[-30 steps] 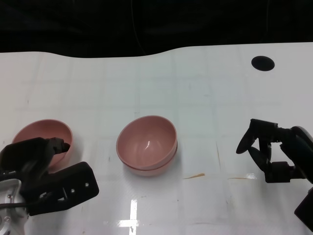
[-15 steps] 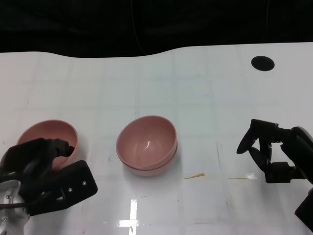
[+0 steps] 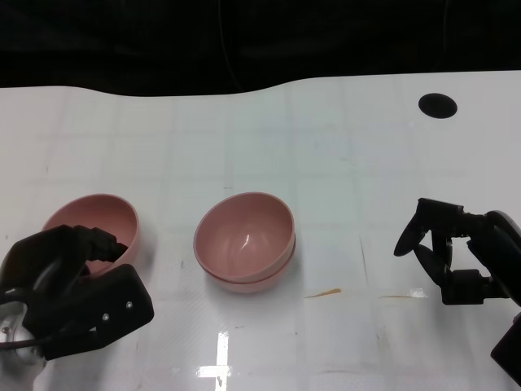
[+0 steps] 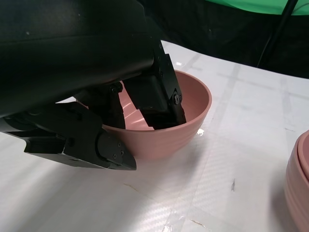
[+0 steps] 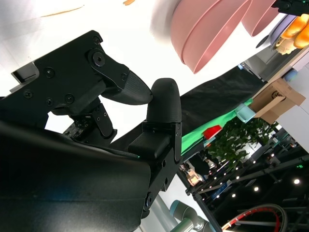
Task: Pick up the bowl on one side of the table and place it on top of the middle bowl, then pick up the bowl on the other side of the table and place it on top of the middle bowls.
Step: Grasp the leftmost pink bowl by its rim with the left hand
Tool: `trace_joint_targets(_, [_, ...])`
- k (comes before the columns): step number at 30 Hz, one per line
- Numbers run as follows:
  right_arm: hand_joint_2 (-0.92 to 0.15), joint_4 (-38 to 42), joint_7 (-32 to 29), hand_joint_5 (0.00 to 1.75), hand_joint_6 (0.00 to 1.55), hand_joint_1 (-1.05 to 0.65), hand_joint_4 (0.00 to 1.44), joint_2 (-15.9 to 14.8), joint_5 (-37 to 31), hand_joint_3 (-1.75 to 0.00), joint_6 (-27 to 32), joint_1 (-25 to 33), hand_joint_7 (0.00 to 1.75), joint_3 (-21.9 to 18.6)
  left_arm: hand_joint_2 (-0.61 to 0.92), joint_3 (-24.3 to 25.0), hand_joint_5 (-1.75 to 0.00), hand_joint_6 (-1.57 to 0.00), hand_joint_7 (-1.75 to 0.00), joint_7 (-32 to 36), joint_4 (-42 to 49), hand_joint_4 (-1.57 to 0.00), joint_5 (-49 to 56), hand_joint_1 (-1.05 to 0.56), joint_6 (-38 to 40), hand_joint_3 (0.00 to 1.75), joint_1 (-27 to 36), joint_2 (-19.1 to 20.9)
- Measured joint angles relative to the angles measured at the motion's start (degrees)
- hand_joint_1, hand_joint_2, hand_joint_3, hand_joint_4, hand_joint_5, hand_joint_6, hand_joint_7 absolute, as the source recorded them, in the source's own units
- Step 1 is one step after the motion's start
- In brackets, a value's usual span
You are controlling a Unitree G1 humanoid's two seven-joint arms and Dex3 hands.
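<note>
A pink bowl (image 3: 96, 215) sits at the left of the white table (image 3: 342, 163). My left hand (image 3: 72, 295) grips its near rim. In the left wrist view the fingers (image 4: 154, 96) reach inside the bowl (image 4: 190, 113) and the thumb presses on its outer wall. In the middle stands a stack of two pink bowls (image 3: 244, 241), one nested in the other; its edge (image 4: 300, 188) shows in the left wrist view and it appears again (image 5: 212, 24) in the right wrist view. Off to the right of the stack, my right hand (image 3: 456, 252) hovers empty with its fingers closed.
A round black hole (image 3: 437, 104) lies in the table at the back right. A small brown smear (image 3: 323, 293) marks the surface between the stack and my right hand. The table's far edge borders a dark background.
My left hand has carried the left bowl a little to the right and away from me, toward the middle stack. The right hand and the stack have not moved.
</note>
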Motion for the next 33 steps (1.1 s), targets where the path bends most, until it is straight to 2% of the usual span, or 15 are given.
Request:
trace_joint_targets(1, [-0.69,0.0,0.0,1.75,0.72,-0.18,0.85,0.0,0.0,-1.01,0.0,0.0,1.51,0.0,0.92,-0.01,-1.69,-1.26,-0.42,0.48,0.27,-0.72,0.06,0.19,-0.33,0.18,-0.01,-0.03])
trace_joint_targets(2, [-0.69,0.0,-0.01,1.75,0.72,-0.17,0.85,0.0,0.0,-1.01,0.0,0.0,1.51,0.0,0.92,-0.02,-1.72,-0.95,-1.0,0.87,0.4,-0.69,0.16,0.18,-0.55,0.16,-0.01,-0.03])
trace_joint_targets(3, [-0.69,0.0,-0.01,1.75,0.71,-0.17,0.85,0.0,0.0,-1.0,-0.01,0.0,1.51,0.0,0.92,-0.02,-1.74,-0.77,-1.31,1.43,0.43,-0.68,0.34,0.18,-0.77,0.14,-0.01,-0.04])
trace_joint_targets(5, [-0.69,0.01,-0.01,1.75,0.71,-0.17,0.85,-0.01,0.0,-1.0,-0.01,0.0,1.51,0.0,0.92,-0.04,-1.74,-0.62,-1.57,1.92,0.46,-0.66,0.74,0.17,-0.87,0.12,-0.03,-0.08])
trace_joint_targets(12, [-0.69,-0.02,-0.01,1.75,0.71,-0.18,0.85,-0.08,-0.02,-1.0,0.0,0.0,1.51,0.0,0.92,-0.05,-1.75,-0.56,-1.68,3.58,0.46,-0.68,1.03,0.2,-1.63,0.14,-0.02,-0.29])
trace_joint_targets(33, [-0.68,-0.01,0.02,1.75,0.72,-0.17,0.85,-0.09,0.01,-1.02,-0.01,0.0,1.51,0.05,0.9,0.03,-1.75,-0.58,-1.69,5.23,-0.88,-0.69,1.59,0.23,-3.04,0.15,0.58,-0.47])
